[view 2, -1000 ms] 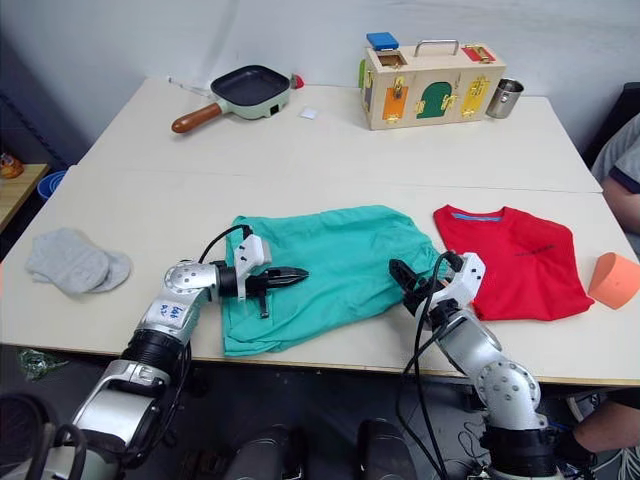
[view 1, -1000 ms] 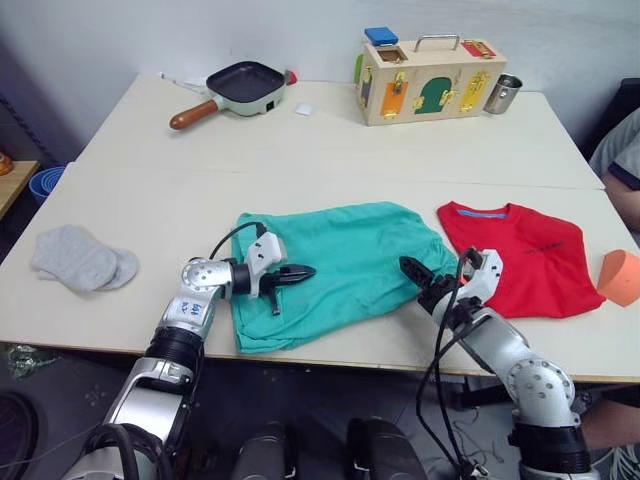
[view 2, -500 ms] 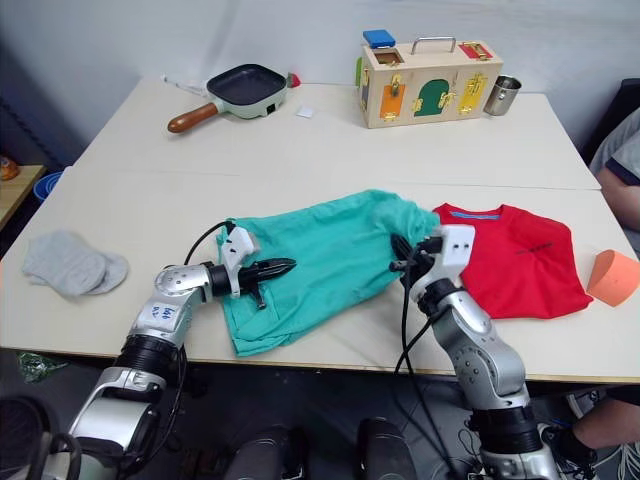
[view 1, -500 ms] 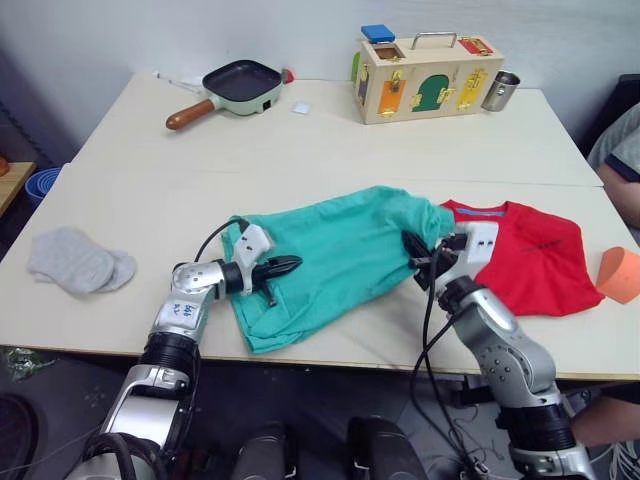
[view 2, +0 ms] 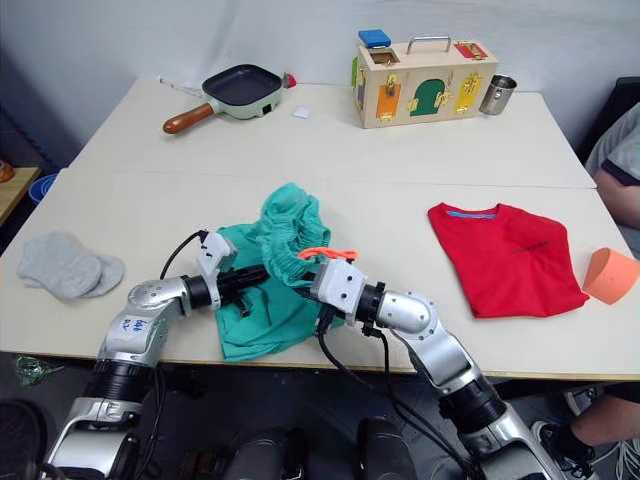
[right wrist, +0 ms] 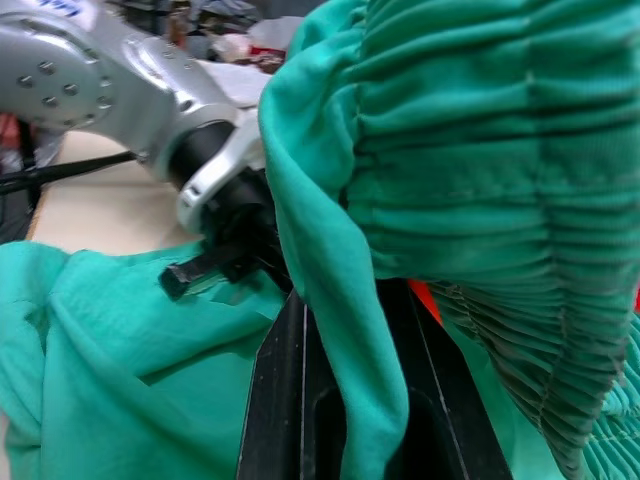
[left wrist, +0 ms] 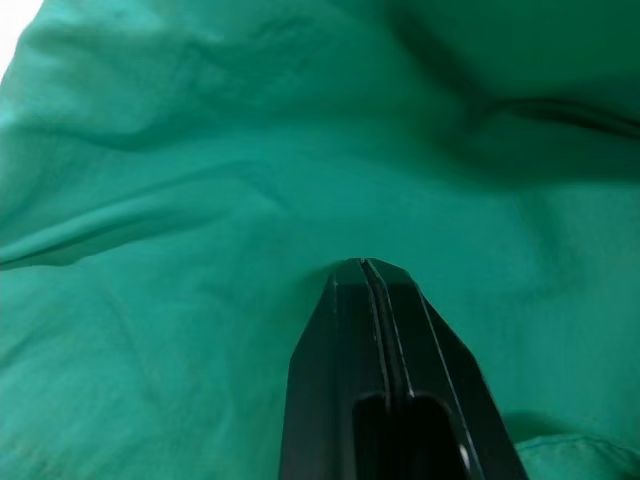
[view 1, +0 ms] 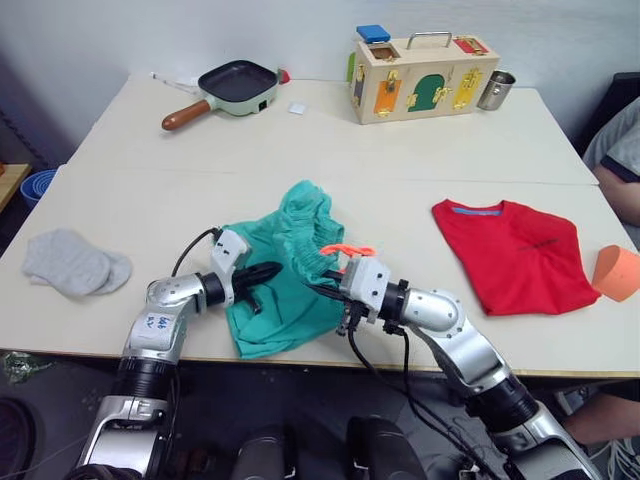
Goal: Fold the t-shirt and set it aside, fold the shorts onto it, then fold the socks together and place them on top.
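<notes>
Left eye view, cream table beside grey wall, left gripper closed on teal shorts at front edge, right gripper pinching their waistband.

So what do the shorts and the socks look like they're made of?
Shorts: thin woven fabric, matte, probably a light synthetic or cotton; it creases finely and the waistband gathers into ribs. Socks: soft grey knit, likely cotton blend, with a slightly fuzzy surface.

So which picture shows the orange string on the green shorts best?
The right eye view: the orange drawstring cord loops clear atop the teal-green crinkled fabric shorts. The left eye view shows it similarly; the right wrist view shows an orange sliver; the left wrist view shows teal fabric.
</notes>
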You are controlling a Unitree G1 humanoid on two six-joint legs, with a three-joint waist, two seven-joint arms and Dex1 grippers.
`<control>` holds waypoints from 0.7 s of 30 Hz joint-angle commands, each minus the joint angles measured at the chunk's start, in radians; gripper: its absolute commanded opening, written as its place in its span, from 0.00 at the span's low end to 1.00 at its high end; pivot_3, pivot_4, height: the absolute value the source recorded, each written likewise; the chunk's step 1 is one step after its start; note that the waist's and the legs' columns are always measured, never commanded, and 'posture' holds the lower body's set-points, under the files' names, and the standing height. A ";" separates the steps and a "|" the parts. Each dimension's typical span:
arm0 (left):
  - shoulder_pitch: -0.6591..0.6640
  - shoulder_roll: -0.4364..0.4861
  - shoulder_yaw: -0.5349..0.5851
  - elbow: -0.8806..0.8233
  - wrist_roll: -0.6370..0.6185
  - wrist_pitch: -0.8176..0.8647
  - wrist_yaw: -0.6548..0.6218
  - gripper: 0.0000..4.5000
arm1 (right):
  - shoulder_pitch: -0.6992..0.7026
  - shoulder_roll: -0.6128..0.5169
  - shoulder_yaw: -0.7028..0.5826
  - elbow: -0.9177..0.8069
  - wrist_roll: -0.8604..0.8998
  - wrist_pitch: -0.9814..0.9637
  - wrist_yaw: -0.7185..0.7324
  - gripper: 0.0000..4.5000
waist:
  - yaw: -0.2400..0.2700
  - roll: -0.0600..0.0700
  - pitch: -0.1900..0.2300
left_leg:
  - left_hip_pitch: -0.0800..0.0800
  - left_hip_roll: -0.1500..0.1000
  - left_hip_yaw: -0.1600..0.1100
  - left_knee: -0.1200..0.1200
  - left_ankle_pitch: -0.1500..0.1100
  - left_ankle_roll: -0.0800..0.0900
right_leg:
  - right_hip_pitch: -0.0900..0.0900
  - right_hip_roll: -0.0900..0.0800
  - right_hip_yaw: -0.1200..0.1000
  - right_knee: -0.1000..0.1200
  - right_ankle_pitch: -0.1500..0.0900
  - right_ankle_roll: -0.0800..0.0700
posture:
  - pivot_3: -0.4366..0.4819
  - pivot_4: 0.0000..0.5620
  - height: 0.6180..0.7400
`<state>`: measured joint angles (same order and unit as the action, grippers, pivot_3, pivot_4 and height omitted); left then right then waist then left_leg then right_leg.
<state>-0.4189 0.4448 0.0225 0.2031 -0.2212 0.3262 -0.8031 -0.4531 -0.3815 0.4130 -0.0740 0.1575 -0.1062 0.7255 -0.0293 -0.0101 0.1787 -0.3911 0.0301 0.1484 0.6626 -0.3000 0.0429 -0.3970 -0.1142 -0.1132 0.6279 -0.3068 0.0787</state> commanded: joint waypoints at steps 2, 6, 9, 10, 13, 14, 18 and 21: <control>0.033 0.018 0.021 -0.031 -0.019 0.022 0.012 0.00 | -0.071 0.013 0.039 0.049 -0.049 -0.150 0.128 0.00 | -0.002 0.000 0.000 | 0.000 0.000 0.000 0.000 0.000 0.000 | 0.000 0.000 0.000 0.000 0.000 0.000 | 0.48 0.27 1.00; 0.039 0.024 0.039 -0.028 -0.028 0.026 0.025 0.00 | -0.156 0.066 0.070 0.103 -0.072 -0.167 0.188 0.00 | -0.004 0.000 0.000 | 0.001 0.000 0.000 0.000 0.000 -0.001 | 0.000 0.000 0.000 0.001 0.000 0.000 | 0.48 0.27 1.00; 0.040 0.029 0.053 -0.018 -0.036 0.022 0.031 0.00 | -0.201 0.094 0.101 0.137 -0.124 -0.124 0.211 0.00 | -0.003 0.000 0.000 | 0.001 0.000 0.000 0.000 0.000 -0.001 | 0.000 0.000 0.000 0.001 0.000 0.000 | 0.48 0.27 1.00; 0.042 0.028 0.059 -0.016 -0.043 0.018 0.030 0.00 | -0.208 0.099 0.114 0.152 -0.150 -0.084 0.208 0.00 | -0.002 0.000 0.000 | 0.001 0.000 0.000 0.000 0.000 -0.001 | 0.000 0.000 0.000 0.001 0.000 0.000 | 0.48 0.27 1.00; 0.057 0.024 0.092 -0.040 -0.087 0.022 0.016 0.00 | -0.205 0.105 0.131 0.168 -0.178 0.046 0.224 0.00 | -0.002 0.000 0.000 | 0.000 0.000 0.000 0.000 0.000 -0.001 | 0.000 0.000 0.000 0.002 0.000 0.000 | 0.48 0.27 1.00; 0.069 0.031 0.105 -0.062 -0.110 0.030 -0.001 0.00 | -0.201 0.108 0.128 0.158 -0.155 0.092 0.243 0.00 | -0.002 0.000 0.000 | 0.000 0.000 0.000 0.000 0.000 -0.001 | 0.000 0.000 0.000 0.003 0.000 0.000 | 0.48 0.27 1.00; 0.129 0.092 0.169 -0.180 -0.209 0.088 -0.070 0.00 | -0.199 0.118 0.111 0.118 -0.103 0.183 0.295 0.11 | -0.004 0.000 0.000 | 0.000 0.000 -0.001 0.000 0.000 -0.001 | 0.000 0.000 0.000 0.003 0.000 0.000 | 0.48 0.27 1.00; 0.167 0.145 0.208 -0.246 -0.268 0.142 -0.102 0.00 | -0.204 0.121 0.108 0.109 -0.081 0.187 0.334 0.29 | -0.006 0.000 0.000 | 0.000 0.001 -0.001 -0.001 -0.001 -0.002 | -0.001 0.000 0.000 0.001 0.000 -0.001 | 0.48 0.27 1.00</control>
<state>-0.2646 0.5653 0.1940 0.0200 -0.4422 0.4476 -0.8800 -0.6477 -0.2720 0.5413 0.0786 0.0401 0.0858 1.0375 -0.0351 -0.0098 0.1790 -0.3909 0.0308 0.1473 0.6618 -0.3009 0.0411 -0.3977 -0.1147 -0.1133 0.6284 -0.3073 0.0777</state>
